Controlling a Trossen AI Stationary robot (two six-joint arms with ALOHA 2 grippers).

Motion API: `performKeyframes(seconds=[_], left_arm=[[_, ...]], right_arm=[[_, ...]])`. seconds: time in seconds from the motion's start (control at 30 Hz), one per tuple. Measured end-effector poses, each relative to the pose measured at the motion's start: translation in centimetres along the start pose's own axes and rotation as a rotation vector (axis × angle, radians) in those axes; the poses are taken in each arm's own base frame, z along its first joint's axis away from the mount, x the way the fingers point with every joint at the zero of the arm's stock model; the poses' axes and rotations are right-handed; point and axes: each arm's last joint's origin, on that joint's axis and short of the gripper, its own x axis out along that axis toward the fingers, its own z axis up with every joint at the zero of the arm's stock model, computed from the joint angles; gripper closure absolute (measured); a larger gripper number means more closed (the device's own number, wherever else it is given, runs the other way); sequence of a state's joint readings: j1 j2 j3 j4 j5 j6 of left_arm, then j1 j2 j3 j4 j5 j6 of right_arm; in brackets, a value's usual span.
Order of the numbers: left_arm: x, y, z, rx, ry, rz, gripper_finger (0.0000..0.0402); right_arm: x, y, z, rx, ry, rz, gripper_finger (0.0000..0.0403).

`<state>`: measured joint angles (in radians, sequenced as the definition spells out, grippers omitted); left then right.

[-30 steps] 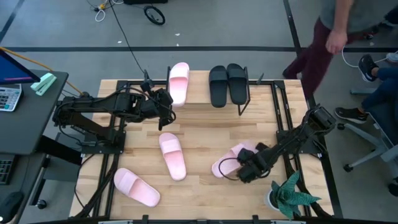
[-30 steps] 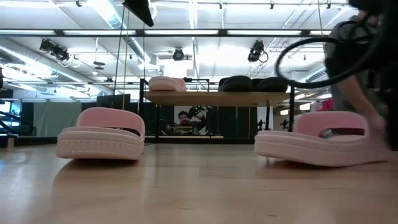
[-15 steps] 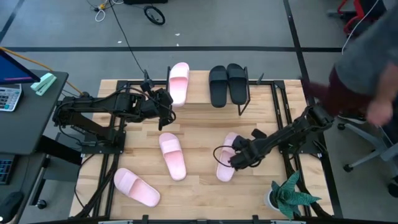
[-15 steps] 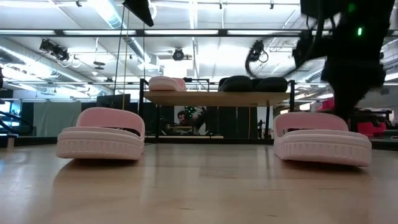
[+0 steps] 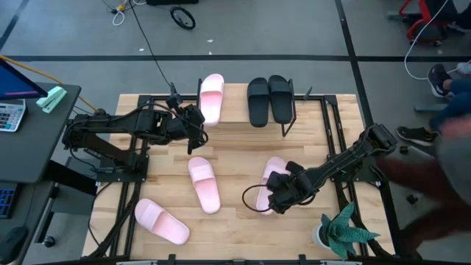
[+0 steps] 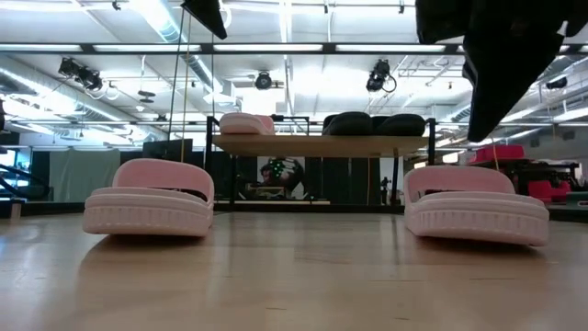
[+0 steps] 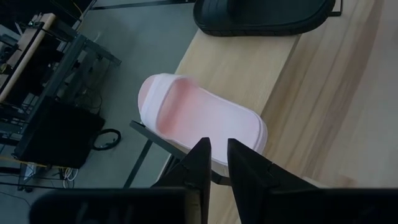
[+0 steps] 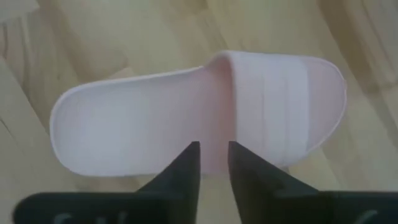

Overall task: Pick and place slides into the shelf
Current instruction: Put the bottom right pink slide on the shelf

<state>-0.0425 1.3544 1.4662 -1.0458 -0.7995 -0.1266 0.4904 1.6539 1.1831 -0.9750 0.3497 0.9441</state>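
One light pink slide point(image 5: 211, 97) and two black slides point(image 5: 268, 100) lie on the shelf's wooden top point(image 5: 235, 112) at the table's far side. Three more pink slides lie sole down on the table: one at the middle point(image 5: 204, 184), one near the front left point(image 5: 160, 221), and one point(image 5: 274, 171) right of the middle. My right gripper point(image 5: 275, 197) hovers partly open above that last slide's near end point(image 8: 186, 118), clear of it; the low view shows the gripper point(image 6: 482, 129) above the slide point(image 6: 476, 207). My left gripper point(image 5: 199, 129) waits partly open, beside the shelf's pink slide point(image 7: 199, 118).
A potted plant point(image 5: 340, 230) stands at the table's near right corner. A cable loop point(image 5: 254, 200) hangs by the right gripper. The shelf's black frame legs point(image 5: 288, 125) stand on the table. A person moves beyond the table's right edge point(image 5: 441, 147).
My right gripper has turned the right-hand pink slide from lying slantwise to pointing at the far edge and shifted it a little toward the left. The gripper has then risen clear of the slide and moved a little toward the left. The slide stays flat on the table.
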Motion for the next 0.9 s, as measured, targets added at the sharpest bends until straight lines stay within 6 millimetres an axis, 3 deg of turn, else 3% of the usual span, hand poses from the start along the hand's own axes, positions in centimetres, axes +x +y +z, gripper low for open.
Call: performKeyframes(seconds=[0.33, 0.5, 0.9], left_arm=[[0.0, 0.0, 0.0, 0.000, 0.000, 0.000, 0.0340], [0.0, 0.0, 0.0, 0.004, 0.000, 0.000, 0.0346], [0.0, 0.0, 0.0, 0.001, 0.000, 0.000, 0.0342]], right_arm=[[2.3, -0.2, -1.0, -0.100, -0.065, -0.039, 0.0250], [2.3, -0.6, -0.6, -0.126, -0.160, -0.125, 0.0247], [2.8, -0.4, -0.3, -0.106, -0.146, -0.098, 0.0249]])
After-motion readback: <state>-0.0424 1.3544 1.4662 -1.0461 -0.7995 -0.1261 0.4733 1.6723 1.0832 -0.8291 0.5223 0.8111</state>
